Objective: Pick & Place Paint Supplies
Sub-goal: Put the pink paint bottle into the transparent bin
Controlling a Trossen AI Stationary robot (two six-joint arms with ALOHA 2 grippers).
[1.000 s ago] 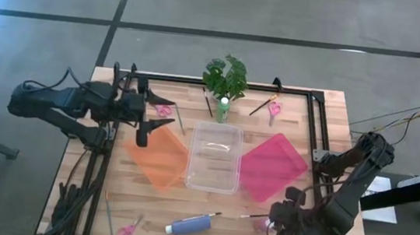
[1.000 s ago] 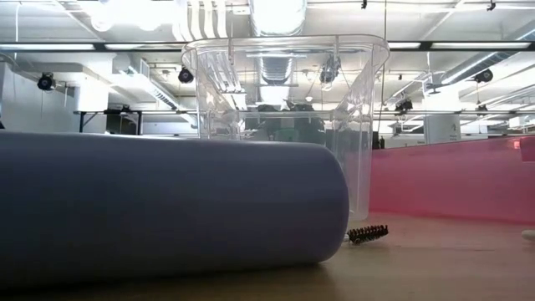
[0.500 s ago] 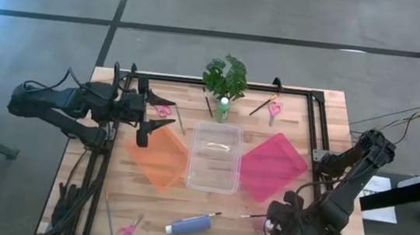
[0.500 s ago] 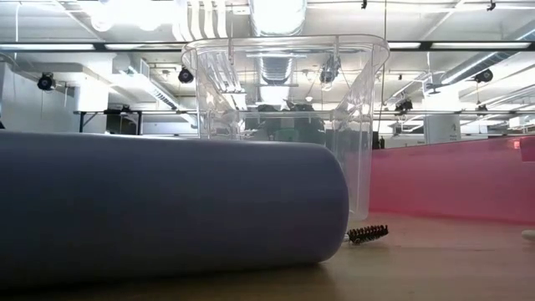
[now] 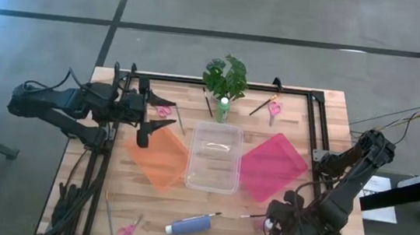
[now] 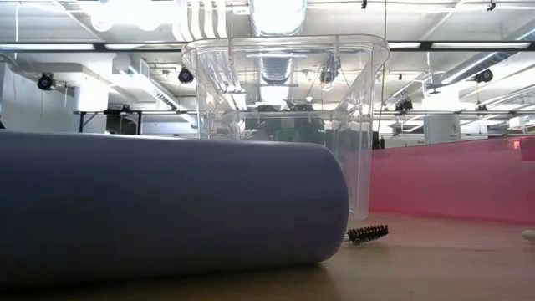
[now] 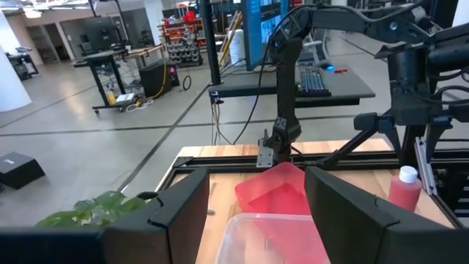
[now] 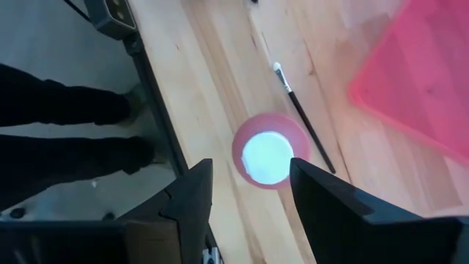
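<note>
Even, diffuse overhead light; shadows on the wooden table (image 5: 162,198) are faint and short. A bluish glare flares at the upper-left corner of the high view. In the low view, ceiling strip lights (image 6: 468,47) burn bright, reflecting in the clear plastic container (image 6: 284,109); the blue paint bottle (image 6: 167,209), close to the lens, is soft. The pink paint bottle (image 8: 268,152) shows an overexposed white cap in the right wrist view.
</note>
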